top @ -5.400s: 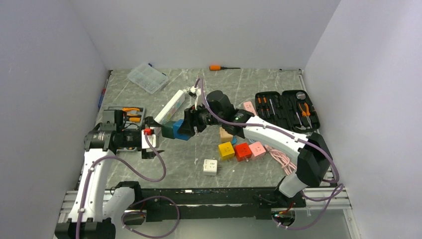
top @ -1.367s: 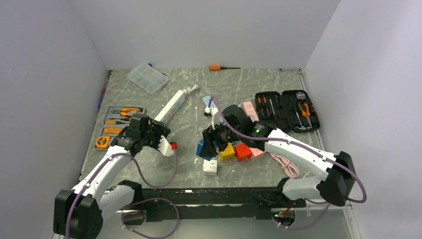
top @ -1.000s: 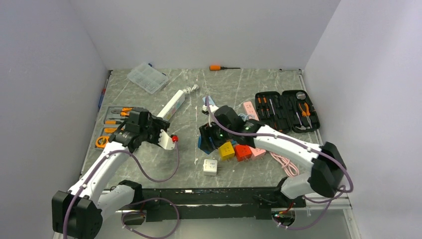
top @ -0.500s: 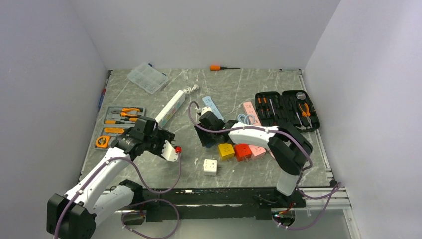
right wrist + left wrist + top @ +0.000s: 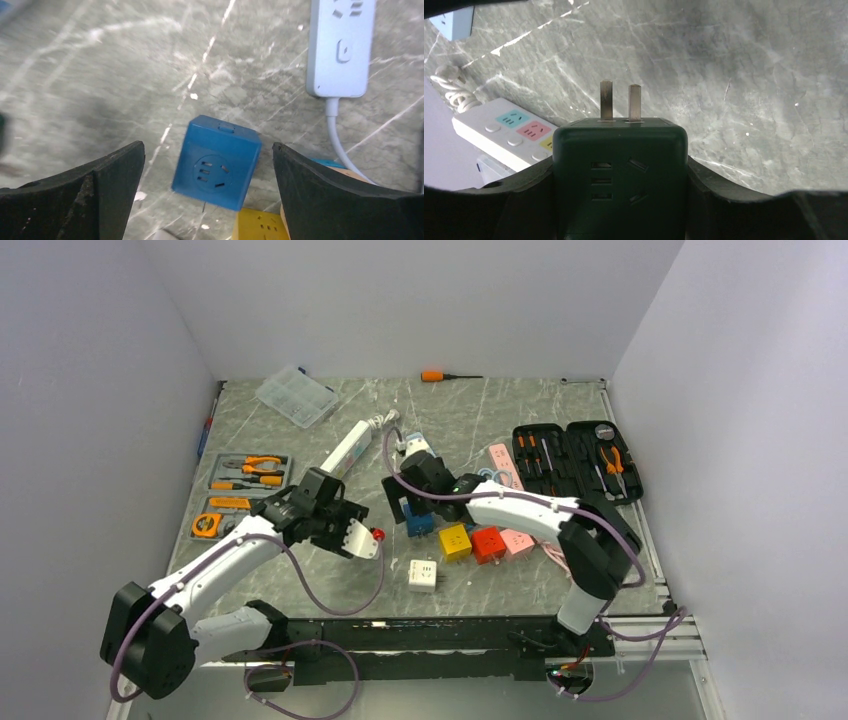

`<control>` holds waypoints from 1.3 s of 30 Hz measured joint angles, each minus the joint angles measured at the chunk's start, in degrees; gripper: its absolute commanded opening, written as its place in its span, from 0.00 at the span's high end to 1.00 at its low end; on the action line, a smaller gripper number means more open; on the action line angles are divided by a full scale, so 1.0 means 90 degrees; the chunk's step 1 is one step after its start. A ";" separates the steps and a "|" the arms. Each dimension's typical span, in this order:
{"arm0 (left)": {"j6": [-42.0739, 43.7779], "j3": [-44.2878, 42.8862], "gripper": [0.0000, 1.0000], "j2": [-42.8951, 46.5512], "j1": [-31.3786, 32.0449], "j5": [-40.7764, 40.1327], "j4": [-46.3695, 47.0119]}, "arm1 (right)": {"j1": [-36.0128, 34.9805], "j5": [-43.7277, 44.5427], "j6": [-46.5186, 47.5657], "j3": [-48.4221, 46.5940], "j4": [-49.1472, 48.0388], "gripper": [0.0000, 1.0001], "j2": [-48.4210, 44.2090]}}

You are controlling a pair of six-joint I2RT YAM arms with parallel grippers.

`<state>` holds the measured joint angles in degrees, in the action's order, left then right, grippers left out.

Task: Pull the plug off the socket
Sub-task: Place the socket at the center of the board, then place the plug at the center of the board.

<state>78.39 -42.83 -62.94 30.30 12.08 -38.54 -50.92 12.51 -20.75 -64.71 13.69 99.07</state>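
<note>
Your left fingers were clamped on the dark green plug, both prongs bare, over the near-left part of the table. Your right fingers stood wide apart, holding nothing, above the blue socket cube lying mid-table.

Risks:
- A fast set-down could jam the prongs into the table.
- The spread right fingers could knock the blue socket cube into the yellow cube beside it.

Count:
- One plug, two prongs.
- Six cubes lying on the table: blue, yellow, red cube, pink cube, white cube, beige cube.

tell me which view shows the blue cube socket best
Right wrist: the blue cube socket sits whole between the open fingers, its slots visible. Top external shows a small patch by the right arm; left wrist misses it.
</note>
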 measured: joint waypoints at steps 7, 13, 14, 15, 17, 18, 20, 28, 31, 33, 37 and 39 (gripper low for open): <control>-0.0359 -0.0401 1.00 -0.0629 0.0454 -0.0039 -0.0092 | 0.0107 0.0153 -0.0032 -0.0741 0.0481 0.00 -0.0979; -0.0738 -0.0563 1.00 -0.1256 0.0823 -0.0063 -0.0092 | 0.0821 0.0461 -0.0294 -0.1035 0.0981 0.00 -0.1926; -0.0818 -0.0566 1.00 -0.1399 0.0908 -0.0073 -0.0109 | 0.0920 0.0508 -0.0335 -0.1030 0.1066 0.00 -0.2040; -0.0882 -0.0576 1.00 -0.1518 0.0984 -0.0100 -0.0138 | 0.1013 0.0556 -0.0391 -0.1008 0.1144 0.00 -0.2164; -0.1078 -0.0629 1.00 -0.1800 0.1163 -0.0153 -0.0204 | 0.1095 0.0622 -0.0486 -0.0882 0.1239 0.00 -0.2390; -0.1226 -0.0712 1.00 -0.1991 0.1273 -0.0170 -0.0272 | 0.1100 0.0631 -0.0529 -0.0782 0.1285 0.00 -0.2492; -0.1511 -0.0891 1.00 -0.2297 0.1428 -0.0182 -0.0338 | 0.1115 0.0634 -0.0612 -0.0576 0.1372 0.00 -0.2652; -0.2713 -0.1831 0.94 -0.3636 0.1868 -0.0226 -0.0146 | 0.1188 0.0699 -0.0886 0.0092 0.1639 0.00 -0.3011; -0.2973 -0.1943 0.88 -0.3944 0.1945 -0.0277 -0.0121 | 0.1195 0.0724 -0.0933 0.0141 0.1705 0.00 -0.3169; -0.3150 -0.1999 0.84 -0.4002 0.1967 -0.0277 -0.0097 | 0.1205 0.0729 -0.0947 0.0141 0.1724 0.00 -0.3288; -0.3507 -0.2062 0.67 -0.4051 0.2008 -0.0214 -0.0015 | 0.1285 0.0750 -0.0988 0.0141 0.1770 0.00 -0.3480; -0.3708 -0.2205 0.36 -0.4116 0.2018 -0.0063 -0.0044 | 0.1362 0.0760 -0.0988 0.0141 0.1792 0.00 -0.3519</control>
<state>45.01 -62.67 -99.98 48.47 11.51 -38.94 -38.65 19.35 -29.65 -63.44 29.82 67.40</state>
